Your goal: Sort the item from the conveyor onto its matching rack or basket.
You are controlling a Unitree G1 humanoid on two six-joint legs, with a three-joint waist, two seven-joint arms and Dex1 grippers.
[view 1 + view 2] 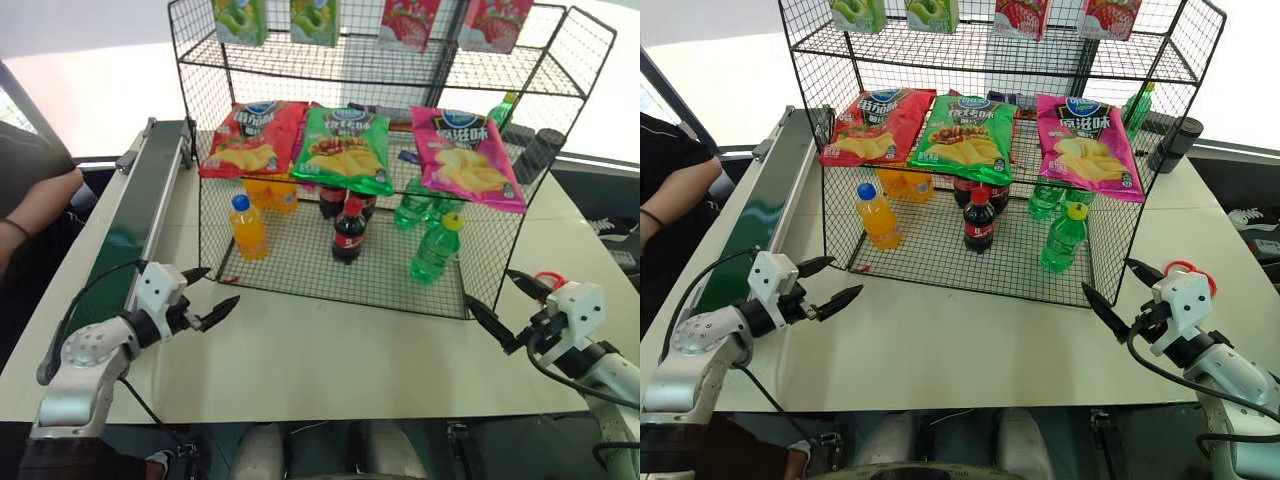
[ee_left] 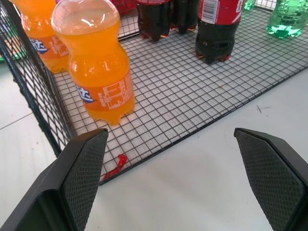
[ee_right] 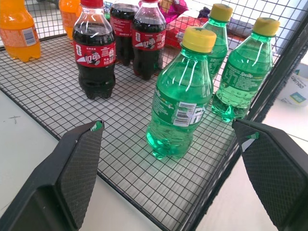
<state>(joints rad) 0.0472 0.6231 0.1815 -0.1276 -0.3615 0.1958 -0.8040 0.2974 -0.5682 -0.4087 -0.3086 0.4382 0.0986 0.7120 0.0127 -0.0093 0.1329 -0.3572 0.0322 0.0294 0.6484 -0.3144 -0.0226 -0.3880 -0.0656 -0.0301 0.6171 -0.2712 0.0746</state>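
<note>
We see the small translucent green plastic bottle with its yellow cap [image 3: 182, 96] standing upright on the bottom tier of the large black wire-mesh rack [image 1: 330, 270], near the front right corner, with two more green bottles [image 3: 245, 67] behind it. Our left gripper [image 1: 204, 295] and right gripper [image 1: 497, 304] hover over the white surface [image 1: 330, 350] before the rack, fingers spread wide, holding nothing. The dark green conveyor belt [image 1: 140, 200] lies to the left.
</note>
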